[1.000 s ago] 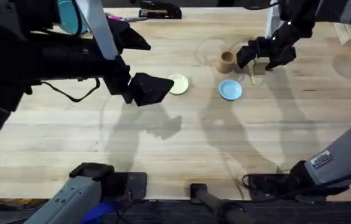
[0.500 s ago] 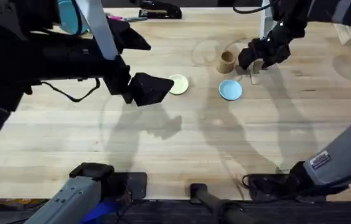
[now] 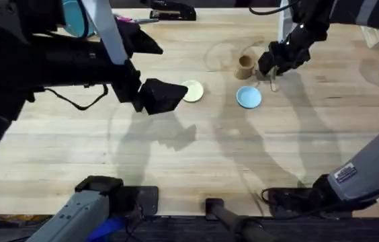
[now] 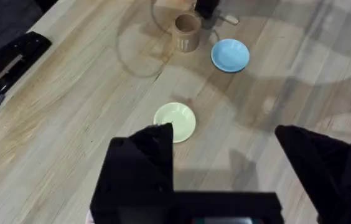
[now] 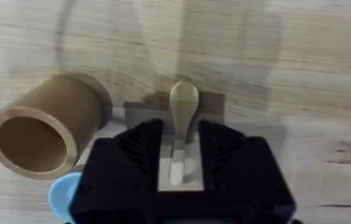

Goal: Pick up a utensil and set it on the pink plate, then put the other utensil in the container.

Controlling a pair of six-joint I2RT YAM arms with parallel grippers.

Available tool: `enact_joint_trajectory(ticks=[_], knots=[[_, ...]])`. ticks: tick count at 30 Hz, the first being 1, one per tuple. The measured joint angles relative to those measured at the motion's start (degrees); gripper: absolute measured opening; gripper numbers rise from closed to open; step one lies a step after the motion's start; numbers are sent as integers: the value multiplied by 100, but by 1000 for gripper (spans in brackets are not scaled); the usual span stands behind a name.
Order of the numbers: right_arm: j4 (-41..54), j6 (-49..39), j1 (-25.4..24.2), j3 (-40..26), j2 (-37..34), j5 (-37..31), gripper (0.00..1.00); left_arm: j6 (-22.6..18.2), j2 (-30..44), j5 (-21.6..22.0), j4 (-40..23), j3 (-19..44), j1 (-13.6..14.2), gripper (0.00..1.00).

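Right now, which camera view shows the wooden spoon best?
The right wrist view: the spoon lies whole between the right end effector fingers. Overhead, only its handle peeks below that end effector. The left wrist view gives a far sliver.

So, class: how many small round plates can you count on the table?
2: a pale yellow plate near the left tool, a light blue plate beside the cup. The left arm may hide another.

Pale wooden table [image 3: 196,154] carrying a tan cup [image 3: 244,65], light blue plate [image 3: 248,97] and pale yellow plate [image 3: 193,91]. Wooden spoon [image 5: 180,127] lying just beside the cup. Black stapler [image 3: 173,11] sitting at the far edge.
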State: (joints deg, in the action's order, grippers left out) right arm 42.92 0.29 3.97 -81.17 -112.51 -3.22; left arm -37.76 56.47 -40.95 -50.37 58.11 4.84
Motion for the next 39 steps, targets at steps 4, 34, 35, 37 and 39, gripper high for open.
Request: enact_joint_trajectory(ticks=[4,34,35,37,39], knots=[[36,32,15,-29,-28,7,251,0,0,0,0,0,0,996],[567,57,15,-63,100,20,32,0,0,0,0,0,0,996],[581,37,15,-63,165,20,32,0,0,0,0,0,0,996],[635,-37,15,-63,378,21,32,0,0,0,-2,0,0,996],[680,-100,15,-63,669,20,32,0,0,0,0,0,0,996]])
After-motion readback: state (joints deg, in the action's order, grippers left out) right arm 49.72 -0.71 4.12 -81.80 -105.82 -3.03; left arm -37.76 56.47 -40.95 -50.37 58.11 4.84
